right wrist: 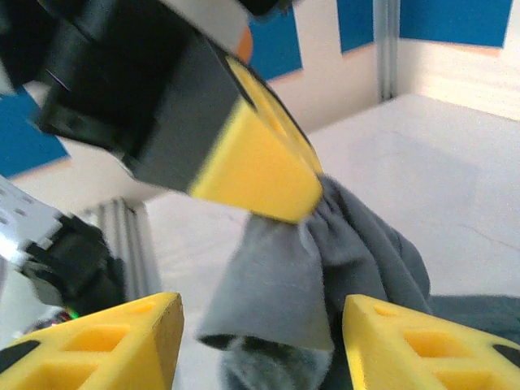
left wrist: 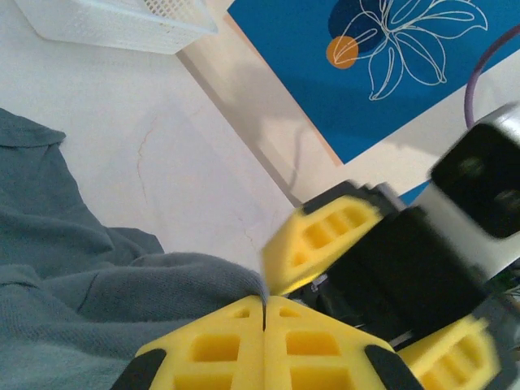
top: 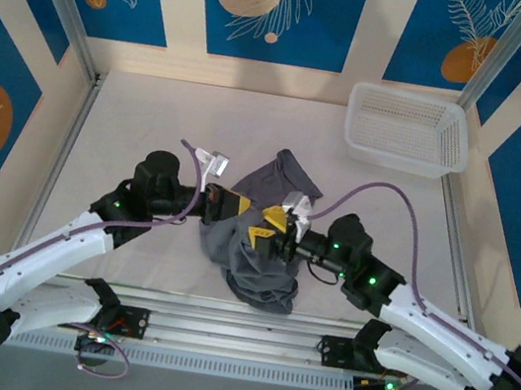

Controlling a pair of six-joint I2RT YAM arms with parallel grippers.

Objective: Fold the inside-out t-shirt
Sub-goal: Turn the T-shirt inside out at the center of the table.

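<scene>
The grey t-shirt (top: 265,256) lies bunched in a soft heap on the table (top: 152,127), right between the two pincers and partly under them, with one flap spread out on their far side. The left pincer (left wrist: 264,307) is clamped tight on a gathered edge of it, its yellow pads meeting with cloth nipped between them. The right pincer (right wrist: 260,321) is spread wide just in front of the left one; a hanging fold of the shirt sits between its fingers, but it is not pinched. From where I stand the cloth looks light and limp. I'd expect it to sag off any single hold, and nothing about it can break. I'd take it at a hem or shoulder seam, with two holds well apart, so it can spread flat. The white basket (top: 406,129) sits well beyond the right pincer, off in the far corner.
</scene>
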